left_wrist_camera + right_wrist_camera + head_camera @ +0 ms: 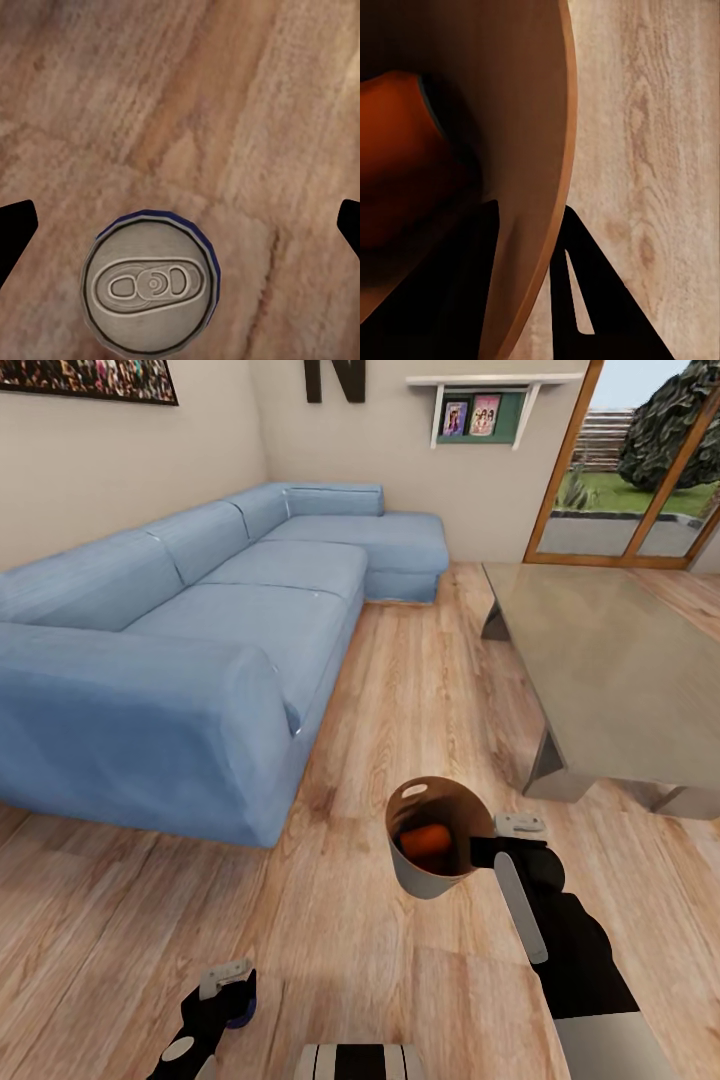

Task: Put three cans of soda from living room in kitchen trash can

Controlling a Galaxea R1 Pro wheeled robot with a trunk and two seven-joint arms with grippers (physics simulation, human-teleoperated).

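We saw the room evenly and brightly lit, daylight showing through the glass door (630, 480). The grey table (620, 660) carried a soft pale sheen. Shadows under the sofa (200, 660) were faint. The head view bowed lines near its edges. Both wrist views were soft, the bin's interior (472, 150) dim and brown.
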